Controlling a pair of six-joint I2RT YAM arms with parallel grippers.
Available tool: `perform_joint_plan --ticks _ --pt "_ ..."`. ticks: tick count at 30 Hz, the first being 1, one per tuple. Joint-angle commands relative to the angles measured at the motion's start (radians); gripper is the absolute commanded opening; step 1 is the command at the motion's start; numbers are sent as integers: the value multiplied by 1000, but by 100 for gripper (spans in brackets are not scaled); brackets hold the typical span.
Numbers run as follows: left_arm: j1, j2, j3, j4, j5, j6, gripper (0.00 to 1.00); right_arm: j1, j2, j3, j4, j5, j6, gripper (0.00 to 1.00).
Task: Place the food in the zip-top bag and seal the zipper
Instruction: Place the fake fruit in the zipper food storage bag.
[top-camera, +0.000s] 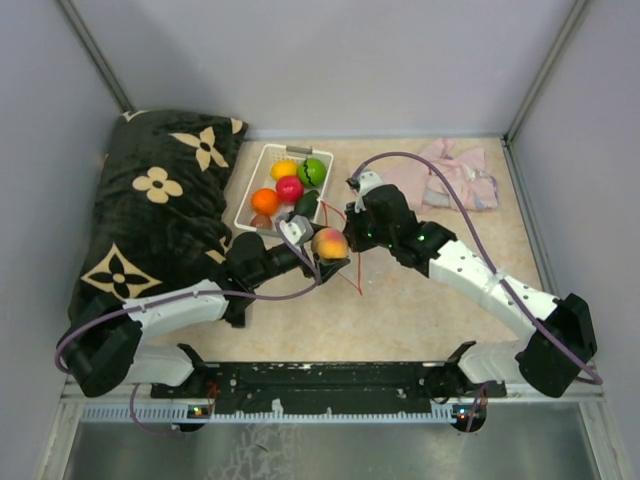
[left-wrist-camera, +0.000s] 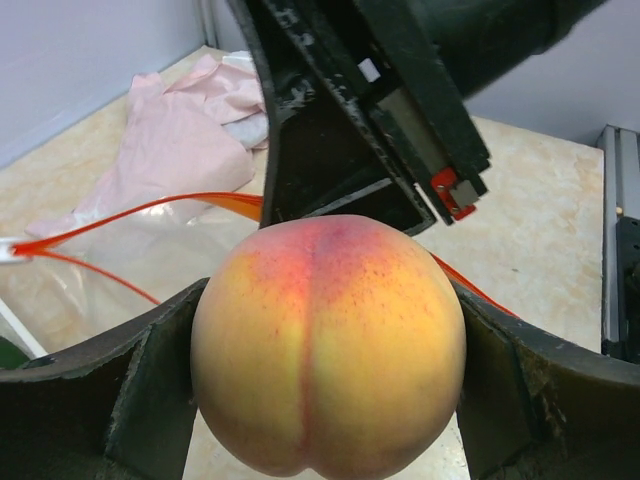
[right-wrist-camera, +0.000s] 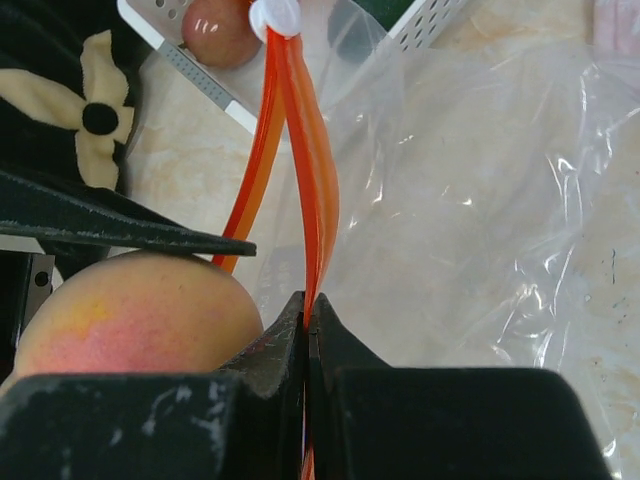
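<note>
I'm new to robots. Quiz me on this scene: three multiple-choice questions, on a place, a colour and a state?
1. Where do most toy fruits lie? A in the white basket; B on the floor; C on a shelf.
2. The zipper is: A blue; B red-orange; C green.
3. The right gripper is: A wide open; B holding a spoon; C shut on the zipper.
Answers: 1 A, they sit within its walls; 2 B, the right wrist view shows it close up; 3 C, its fingers pinch the strip.

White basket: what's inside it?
Yellow, bright green, red, orange, brown and dark green toy foods. The left arm hides the near corner of the basket, so anything there is unseen.
</note>
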Motion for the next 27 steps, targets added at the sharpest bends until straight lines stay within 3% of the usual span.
perform_joint_plan --ticks 1,9,22,27 --pt "-10 -47 -14 75 86 110 69 -16 -24 34 16 -60 2 1" --pt "-10 -6 33 1 146 184 69 -18 -19 34 21 -124 -6 1" --pt "-10 39 115 -350 -51 225 69 -20 -30 55 2 -162 -40 1" --pt "-10 41 130 -365 -43 238 70 -20 -14 52 26 -214 -32 1"
